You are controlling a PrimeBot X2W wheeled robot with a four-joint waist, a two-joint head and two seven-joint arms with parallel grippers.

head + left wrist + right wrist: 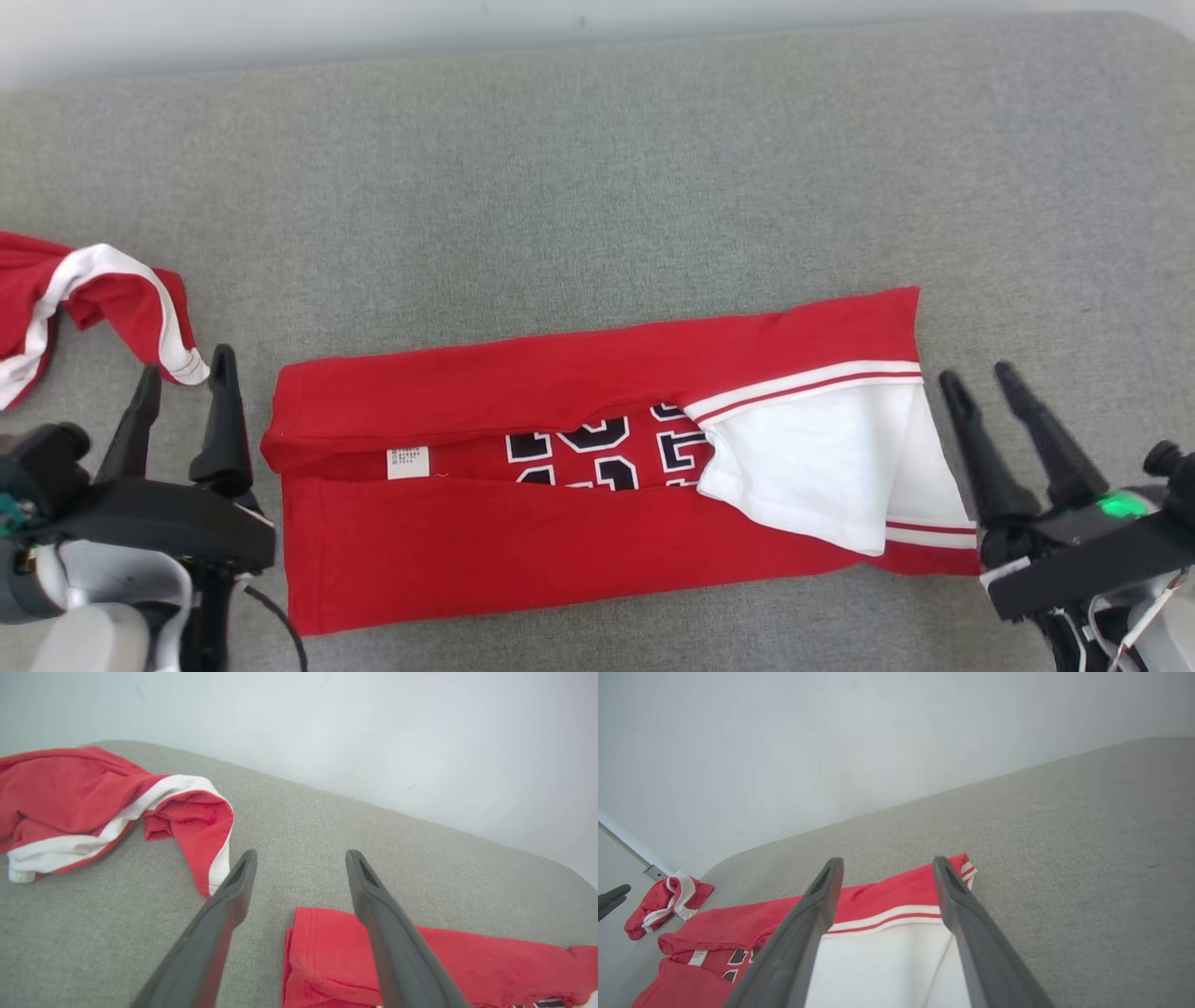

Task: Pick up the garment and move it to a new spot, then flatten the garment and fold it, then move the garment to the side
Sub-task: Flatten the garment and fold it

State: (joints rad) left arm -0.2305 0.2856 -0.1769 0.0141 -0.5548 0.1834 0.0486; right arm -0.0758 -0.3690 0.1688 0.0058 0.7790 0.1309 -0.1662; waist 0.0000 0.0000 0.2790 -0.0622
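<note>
1. Garment (560,523): red jersey with white trim, centre to lower centre of the head view on the grey padded surface (597,168), folded into a long band, both long edges turned in
2. Long axis: runs left to right across the frame; one short end faces each gripper
3. Left gripper (186,364): lower left of the frame, just beside the garment's left end, jaws spread wide, nothing between them
4. Right gripper (977,373): lower right, just beside the white-trimmed right end, jaws likewise wide apart and empty
5. Judgement: neither arm is clearly nearer; each stands ready for its own end, so an end-over-end fold appears next
6. Writing: white tag (408,461) carries print too fine to read; dark block numerals (597,453), outlined white, are partly covered by the folds and not legible with certainty
7. Other: second red and white garment (93,299) lies crumpled at the left edge, apart from the first
</note>
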